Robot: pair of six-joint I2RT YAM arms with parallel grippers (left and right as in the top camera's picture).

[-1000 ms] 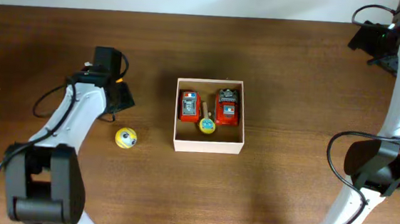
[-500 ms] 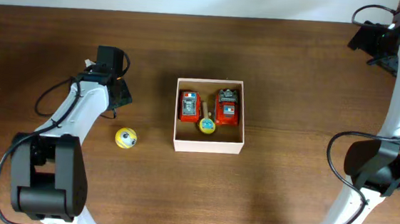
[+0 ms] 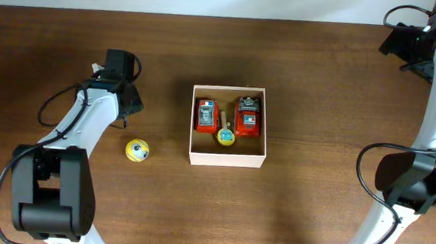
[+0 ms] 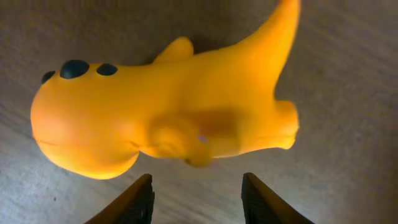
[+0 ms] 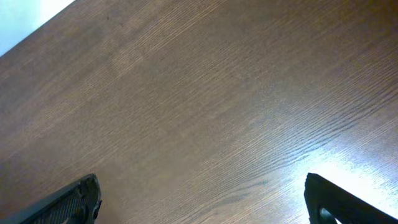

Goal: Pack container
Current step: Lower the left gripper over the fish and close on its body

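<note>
A: Where is the container sitting?
B: Middle of the counter, well right of the left end effector, whose fingers are standing apart just short of the orange toy, gripping nothing.
A: How should it be going in?
B: I'd be reaching further so the fingers are straddling the fat body, not the tail, before squeezing. The right end effector is hanging wide apart, far off.

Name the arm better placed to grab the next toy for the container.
Left. The left end effector hangs right at the orange toy, with the yellow ball nearby; the right end effector sees only table, far from any toy.
</note>
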